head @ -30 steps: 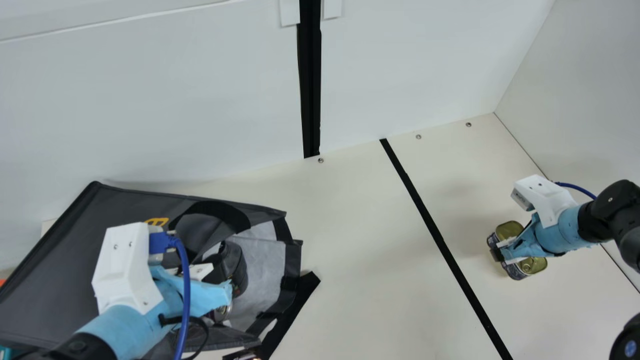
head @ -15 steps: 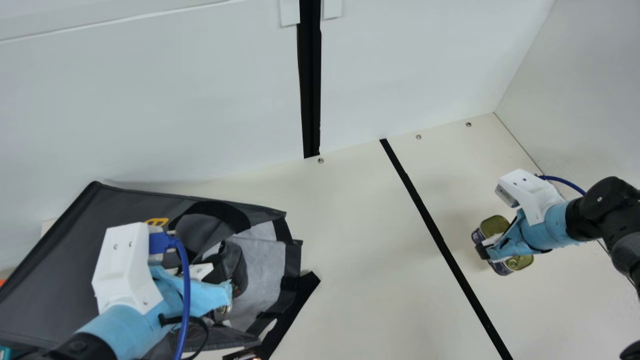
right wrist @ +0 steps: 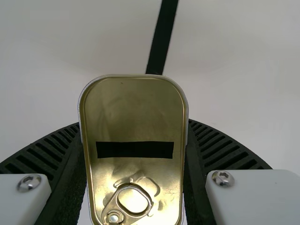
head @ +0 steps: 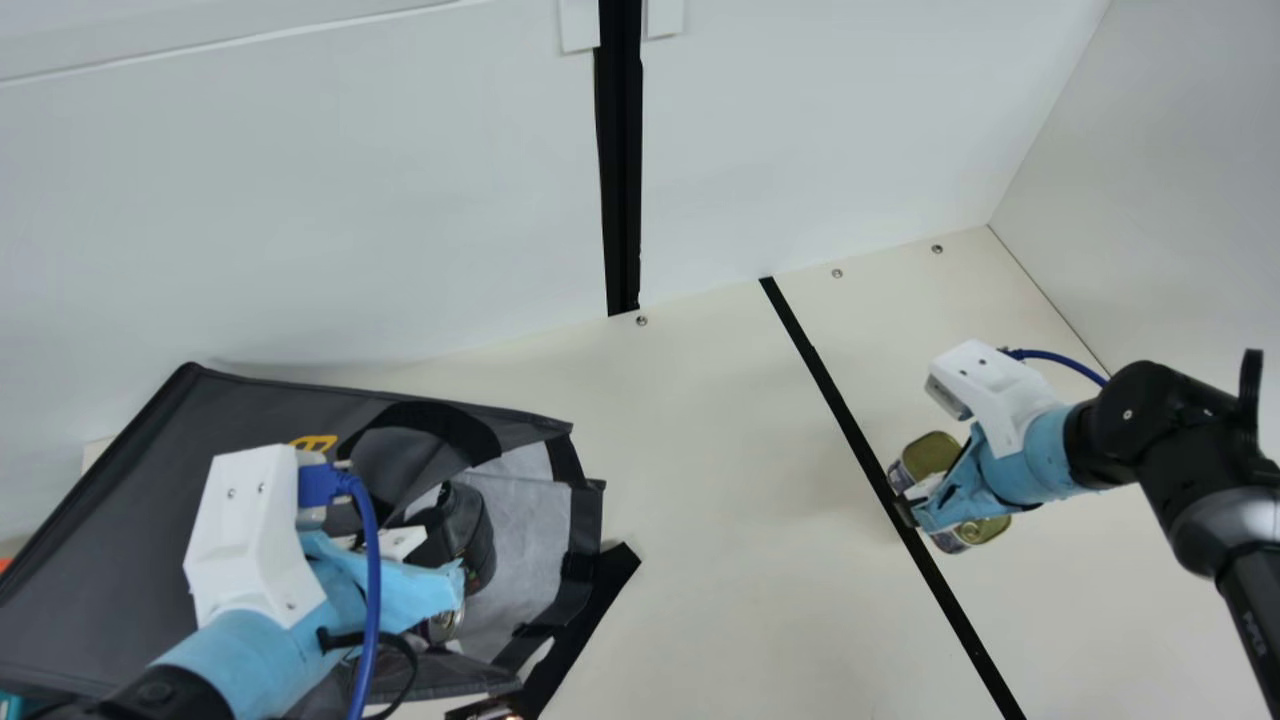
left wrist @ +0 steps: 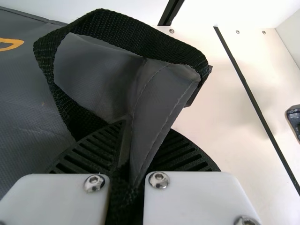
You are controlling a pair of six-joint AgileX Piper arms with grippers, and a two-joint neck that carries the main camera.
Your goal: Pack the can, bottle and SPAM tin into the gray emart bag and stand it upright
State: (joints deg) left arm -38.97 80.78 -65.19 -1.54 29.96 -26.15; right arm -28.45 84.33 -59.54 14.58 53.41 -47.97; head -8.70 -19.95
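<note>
The gray emart bag (head: 200, 420) lies on its side at the left, its mouth facing the table's middle. At that mouth my left gripper (head: 455, 585) is shut on the bag's edge; in the left wrist view the gripper (left wrist: 126, 183) pinches gray fabric and black strap. A dark rounded object (head: 470, 535) and a can's metal end (head: 445, 622) are inside the opening. On the right, my right gripper (head: 912, 512) holds the SPAM tin (head: 930, 455) by its sides. From the right wrist, the gripper (right wrist: 136, 173) clamps the gold-lidded tin (right wrist: 133, 112), ring pull visible.
A black tape line (head: 850, 420) runs across the cream table (head: 700, 480), passing by the tin. White walls (head: 300, 200) stand behind and at the right. Near the front edge, below the bag's mouth, a small dark shiny item (head: 490, 710) partly shows.
My right arm has moved left across the table with the tin in its gripper, reaching the black tape line. The left arm and the bag have stayed still.
</note>
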